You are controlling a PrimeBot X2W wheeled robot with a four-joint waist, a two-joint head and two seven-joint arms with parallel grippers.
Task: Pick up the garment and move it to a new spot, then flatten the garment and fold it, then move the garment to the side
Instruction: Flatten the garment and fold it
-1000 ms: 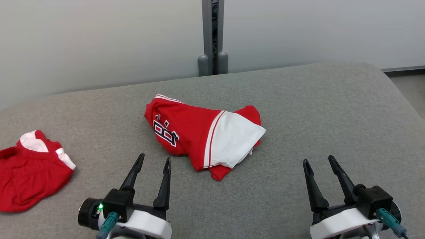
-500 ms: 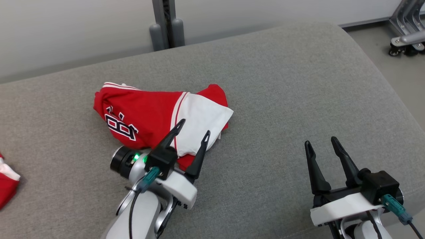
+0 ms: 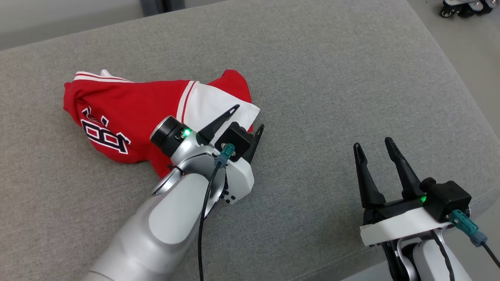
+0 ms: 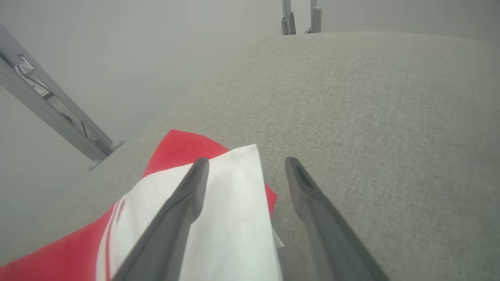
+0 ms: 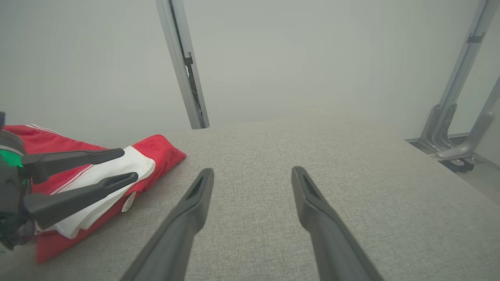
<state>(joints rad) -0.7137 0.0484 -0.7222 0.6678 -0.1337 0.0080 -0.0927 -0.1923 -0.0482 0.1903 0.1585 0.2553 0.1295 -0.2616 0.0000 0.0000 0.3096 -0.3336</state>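
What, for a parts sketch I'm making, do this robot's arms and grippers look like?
Both arms match. The left gripper and right gripper each have two long, tapering dark fingers on a white housing, with a black boxy module, a teal plug on a black cable and a green light. The left forearm is smooth silver-grey.
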